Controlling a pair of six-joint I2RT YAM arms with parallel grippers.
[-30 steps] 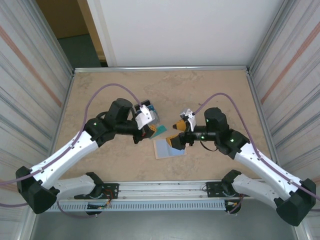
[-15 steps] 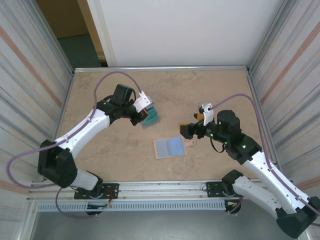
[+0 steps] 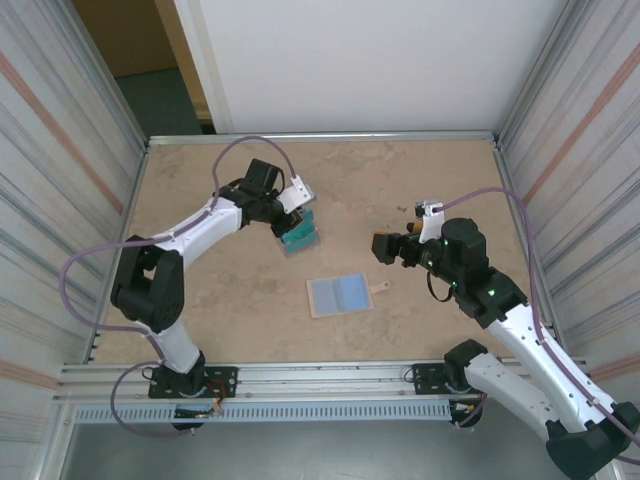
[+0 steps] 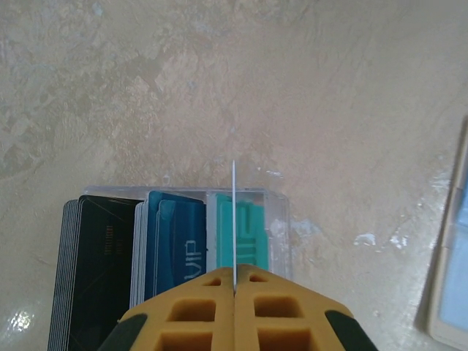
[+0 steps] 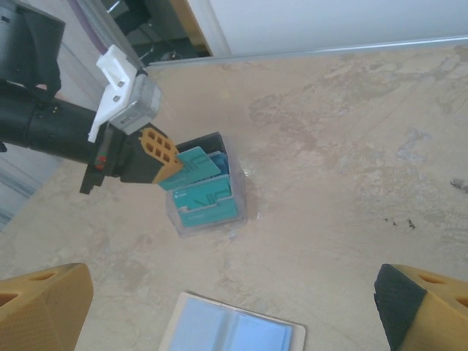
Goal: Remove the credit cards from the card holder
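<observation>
Carried teal card away from wallet to just above clear box, clamped in left jaws. Pulled right jaws back, wide open, empty. Left wallet open flat on table; next, likely drop-off

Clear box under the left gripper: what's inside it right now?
The box holds black cards, blue cards and teal cards in stacks. The left gripper, pinching one teal card, covers their near ends; the count and box floor are hidden.
</observation>
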